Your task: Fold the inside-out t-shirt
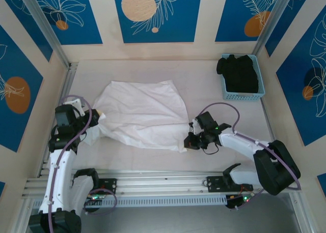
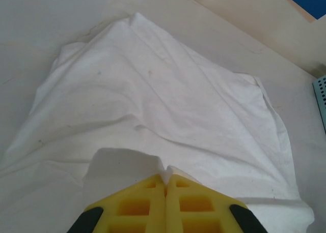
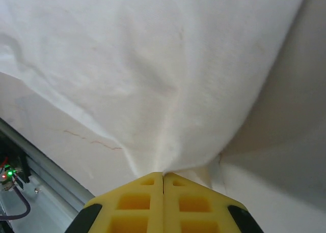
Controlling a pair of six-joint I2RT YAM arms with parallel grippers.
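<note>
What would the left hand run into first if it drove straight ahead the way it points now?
The white t-shirt itself: the left hand is shut on its edge, and the cloth lies bunched straight ahead. Past it comes bare table, though depth is hard to judge.

The top camera looks down from high behind the tabletop (image 1: 153, 73). Wrist cameras sit close, looking along yellow fingers (image 2: 135, 206). All share the white t-shirt (image 1: 145, 111).
</note>
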